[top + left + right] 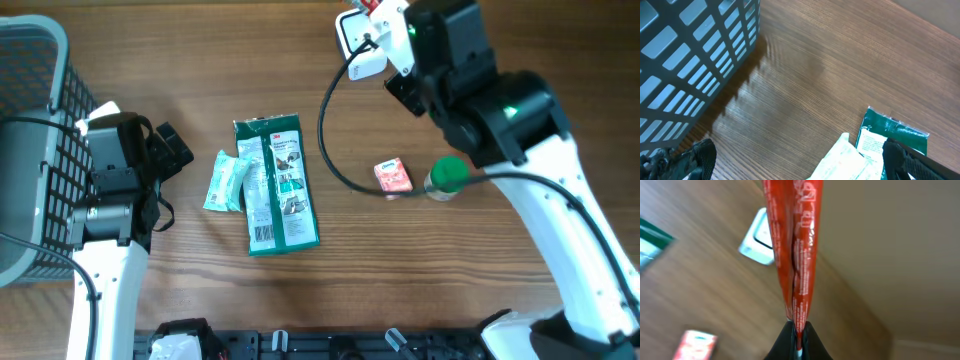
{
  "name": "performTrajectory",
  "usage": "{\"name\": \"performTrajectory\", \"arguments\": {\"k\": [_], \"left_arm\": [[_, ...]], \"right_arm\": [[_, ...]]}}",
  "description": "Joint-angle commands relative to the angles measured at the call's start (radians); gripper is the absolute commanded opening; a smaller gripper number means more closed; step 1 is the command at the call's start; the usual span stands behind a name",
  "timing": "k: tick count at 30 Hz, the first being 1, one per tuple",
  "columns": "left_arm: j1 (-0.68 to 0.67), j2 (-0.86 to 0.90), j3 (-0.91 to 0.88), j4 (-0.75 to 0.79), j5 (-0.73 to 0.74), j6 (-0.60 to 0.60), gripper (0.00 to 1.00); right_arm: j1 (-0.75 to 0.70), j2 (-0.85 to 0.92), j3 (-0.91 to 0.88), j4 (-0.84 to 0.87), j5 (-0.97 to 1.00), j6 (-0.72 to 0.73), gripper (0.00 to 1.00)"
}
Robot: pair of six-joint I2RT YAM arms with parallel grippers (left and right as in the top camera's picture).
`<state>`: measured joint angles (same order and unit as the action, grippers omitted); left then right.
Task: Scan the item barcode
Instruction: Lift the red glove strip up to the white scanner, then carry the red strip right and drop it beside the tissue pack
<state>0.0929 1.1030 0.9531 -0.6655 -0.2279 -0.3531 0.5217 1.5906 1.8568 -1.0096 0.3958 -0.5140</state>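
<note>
Far to the left of the green packet [280, 185], which lies flat on the wooden worktop [200, 60], a grey basket [45, 60] with slotted walls stands at the worktop's edge. Between basket and green packet, the left gripper [172, 147] hovers with its jaws spread wide and nothing between them. In the left wrist view its two dark fingertips [695, 157] sit at the lower corners, well apart.

Just left of the green packet, touching its long edge, lies a pale green-and-white packet [228, 182], slightly tilted.

To the right of the green packet a black cable [325, 120] curves above the wood in an open loop and runs up to the right gripper; a white barcode scanner [358, 42] sits up and to the right of the green packet near the worktop's far edge.

The red pouch [795, 245] is off the worktop above and right of the green packet. The right gripper [799, 342] has its jaws pressed together on the pouch's lower edge. In the right wrist view the pouch stands upright in front of the scanner.

Further right of the green packet, a small red box [393, 176] lies under the cable's lower bend, and just beyond it stands a green-capped bottle [447, 175].
</note>
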Motion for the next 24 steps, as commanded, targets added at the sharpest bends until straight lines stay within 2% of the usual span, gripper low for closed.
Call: {"name": "performTrajectory", "arguments": {"k": [1,4,6,10,15,21,24], "left_arm": [[0.004,-0.003,0.008,0.003,-0.013,0.009,1.00],[0.004,-0.003,0.008,0.003,-0.013,0.009,1.00],[0.004,-0.003,0.008,0.003,-0.013,0.009,1.00],[0.004,-0.003,0.008,0.003,-0.013,0.009,1.00],[0.004,-0.003,0.008,0.003,-0.013,0.009,1.00],[0.004,-0.003,0.008,0.003,-0.013,0.009,1.00],[0.004,-0.003,0.008,0.003,-0.013,0.009,1.00]], "right_arm": [[0.000,0.113,0.000,0.054,0.111,-0.252,0.04],[-0.003,0.270,0.000,0.235,0.382,-0.430,0.04],[-0.013,0.377,0.000,0.346,0.457,-0.544,0.04],[-0.069,0.586,0.000,0.617,0.607,-0.550,0.04],[-0.102,0.745,0.000,0.816,0.670,-0.548,0.04],[-0.101,0.804,0.000,0.859,0.658,-0.503,0.04],[-0.086,0.804,0.000,0.762,0.576,-0.503,0.04]]}}
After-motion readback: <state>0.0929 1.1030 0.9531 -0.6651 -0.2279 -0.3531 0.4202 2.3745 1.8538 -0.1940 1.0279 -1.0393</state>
